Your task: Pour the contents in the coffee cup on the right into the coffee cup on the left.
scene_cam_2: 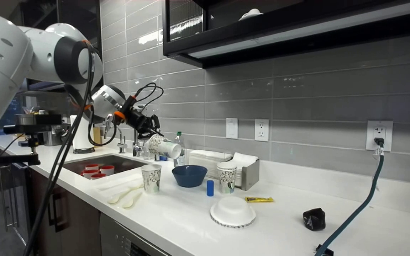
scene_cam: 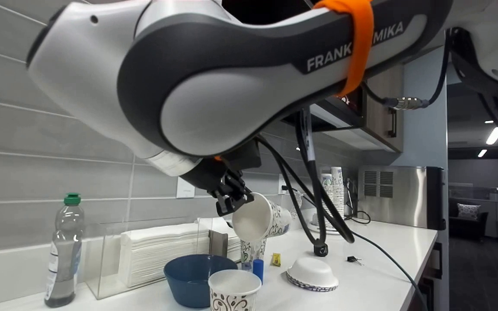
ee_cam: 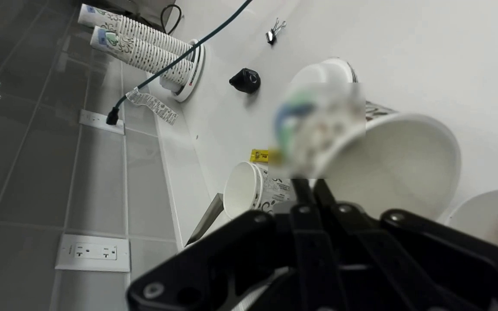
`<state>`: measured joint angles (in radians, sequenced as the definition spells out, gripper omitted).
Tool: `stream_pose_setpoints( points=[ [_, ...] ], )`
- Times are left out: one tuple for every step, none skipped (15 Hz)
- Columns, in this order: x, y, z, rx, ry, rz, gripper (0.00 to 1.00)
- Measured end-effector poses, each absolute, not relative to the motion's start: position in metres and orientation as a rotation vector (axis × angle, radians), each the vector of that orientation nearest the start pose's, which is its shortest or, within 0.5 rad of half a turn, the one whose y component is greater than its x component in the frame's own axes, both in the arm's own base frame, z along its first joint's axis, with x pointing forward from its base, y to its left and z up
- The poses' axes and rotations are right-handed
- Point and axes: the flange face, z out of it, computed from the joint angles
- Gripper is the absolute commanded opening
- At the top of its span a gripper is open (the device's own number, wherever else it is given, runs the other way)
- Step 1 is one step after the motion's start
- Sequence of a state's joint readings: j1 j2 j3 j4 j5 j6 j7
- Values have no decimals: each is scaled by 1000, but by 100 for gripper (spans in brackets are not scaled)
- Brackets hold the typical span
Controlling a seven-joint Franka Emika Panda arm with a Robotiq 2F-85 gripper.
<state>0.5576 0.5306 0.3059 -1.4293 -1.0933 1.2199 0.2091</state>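
Note:
My gripper is shut on the wall of a white patterned paper cup, at its rim. It holds the cup in the air, tipped on its side; the base faces the camera in an exterior view. In the wrist view my fingers are close together at the rim of the held cup; part of the cup is blurred. Its visible inside looks plain white. A second cup stands upright on the counter, below the held cup's mouth side; it shows partly in the wrist view, with a faint brownish patch inside.
Another patterned cup, apparently nested, stands by the napkin holder. A blue bowl, blue cylinder, upturned white bowls and yellow packet lie nearby. A bottle stands by the wall; the sink holds red-rimmed cups.

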Motion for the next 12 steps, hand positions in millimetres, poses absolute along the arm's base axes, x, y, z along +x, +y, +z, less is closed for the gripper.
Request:
stream_pose_setpoints(
  points=[
    [526, 382, 411, 1855, 667, -92, 1],
    [526, 386, 408, 1836, 672, -100, 1],
    [526, 389, 404, 1816, 674, -109, 1],
    [526, 391, 401, 1798, 676, -117, 1],
    [527, 394, 399, 1777, 679, -124, 1],
    [528, 397, 396, 1758, 684, -128, 1],
    [528, 399, 394, 1739, 687, -135, 1],
    [529, 401, 392, 1716, 689, -139, 1],
    [529, 405, 389, 1694, 693, -143, 1],
    [528, 408, 387, 1673, 698, -147, 1],
    [528, 411, 384, 1651, 705, -152, 1],
    [527, 414, 381, 1632, 711, -160, 1]
  ],
)
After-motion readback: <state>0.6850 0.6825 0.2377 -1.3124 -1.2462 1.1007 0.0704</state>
